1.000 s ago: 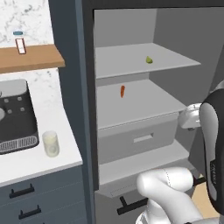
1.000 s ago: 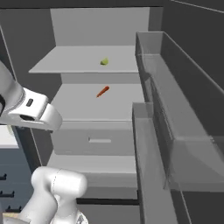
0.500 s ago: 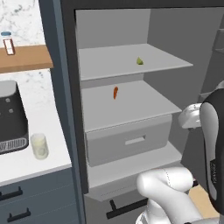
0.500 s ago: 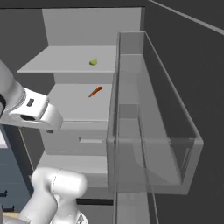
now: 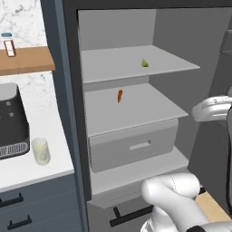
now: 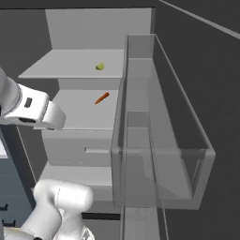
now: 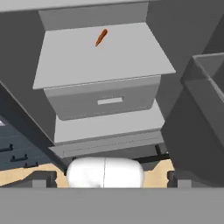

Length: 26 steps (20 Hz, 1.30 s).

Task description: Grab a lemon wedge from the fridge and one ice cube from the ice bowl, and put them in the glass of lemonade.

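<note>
Fridge [image 5: 68, 113] open. Lemon wedge [image 5: 144, 63] on top shelf, well above and apart from end effector [image 7: 107, 181], whose jaws stand wide, empty. Glass of lemonade [image 5: 40, 151] on counter [image 5: 31, 174], left.

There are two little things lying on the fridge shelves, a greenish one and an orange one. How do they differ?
The tiny yellow-green pointed lemon wedge lies on the upper light grey shelf; the small orange-red stick-shaped item lies on the shelf below. The wedge is stubby and peaked, the stick slim and long. Both rest loose and alone, inside the open dark grey fridge.
</note>
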Tool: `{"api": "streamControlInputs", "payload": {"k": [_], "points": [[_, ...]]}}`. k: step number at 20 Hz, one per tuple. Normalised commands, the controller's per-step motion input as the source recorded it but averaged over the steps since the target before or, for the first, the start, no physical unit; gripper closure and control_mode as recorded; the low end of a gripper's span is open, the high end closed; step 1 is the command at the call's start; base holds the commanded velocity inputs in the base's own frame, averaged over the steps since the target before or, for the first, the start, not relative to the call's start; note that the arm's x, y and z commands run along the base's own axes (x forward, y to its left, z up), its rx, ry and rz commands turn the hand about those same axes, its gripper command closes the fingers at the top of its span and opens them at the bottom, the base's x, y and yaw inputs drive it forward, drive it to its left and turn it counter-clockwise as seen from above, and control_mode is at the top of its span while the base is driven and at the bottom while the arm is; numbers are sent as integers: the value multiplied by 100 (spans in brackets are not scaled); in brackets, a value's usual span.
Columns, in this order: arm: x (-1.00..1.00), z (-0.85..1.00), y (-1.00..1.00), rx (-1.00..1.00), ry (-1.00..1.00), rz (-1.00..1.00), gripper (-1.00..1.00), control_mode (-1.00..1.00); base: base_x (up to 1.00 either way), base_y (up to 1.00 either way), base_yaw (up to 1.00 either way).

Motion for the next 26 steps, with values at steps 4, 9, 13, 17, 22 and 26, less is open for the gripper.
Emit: {"api": "streamControlInputs", "payload": {"k": [4, 9, 13, 17, 22, 26], "points": [[0, 71, 4, 12, -32, 7, -100, -100, 0, 0, 0], [23, 58, 18, 6, -24, 3, -100, -100, 0, 0, 0], [91, 56, 31, -1, -10, 0, -100, -100, 0, 0, 0], [100, 5, 30, -6, 9, 0, -100, -100, 0, 0, 0], [100, -29, -3, -3, 15, -3, -100, -100, 0, 0, 0], [100, -31, -19, 0, 3, -8, -100, -100, 0, 0, 0]]}}
